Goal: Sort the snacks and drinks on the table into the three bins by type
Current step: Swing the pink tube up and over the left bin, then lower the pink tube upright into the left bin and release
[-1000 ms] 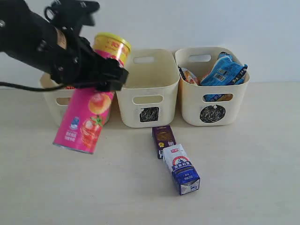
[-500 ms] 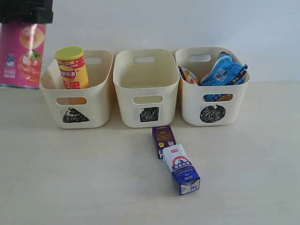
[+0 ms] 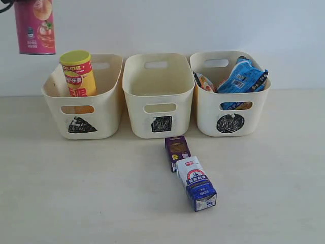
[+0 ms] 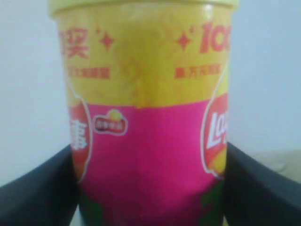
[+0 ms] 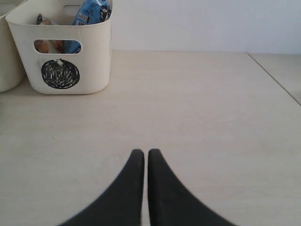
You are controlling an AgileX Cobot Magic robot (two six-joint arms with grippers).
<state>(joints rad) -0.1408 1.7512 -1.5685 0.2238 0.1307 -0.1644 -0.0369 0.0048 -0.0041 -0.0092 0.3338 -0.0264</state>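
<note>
Pale beige bench (image 3: 76, 213) ran before a plain white wall, with three cream bins in a row at 12 o'clock. The left claw (image 4: 150, 188) gripped the pink chip tube (image 3: 34, 25) upright, high at 10 o'clock, probably to clear the rim of the triangle bin (image 3: 104, 109), where the yellow tube (image 3: 77, 73) already stood. The circle bin (image 3: 254, 114) held the blue packet (image 3: 246, 76) and orange-white packet (image 3: 204, 82). The square bin (image 3: 137, 112) showed nothing inside, likely awaiting the purple carton (image 3: 176, 150) and blue-and-white carton (image 3: 197, 185), lying at its 6 o'clock. The right claw (image 5: 143, 162) hovered closed and empty-handed.
</note>
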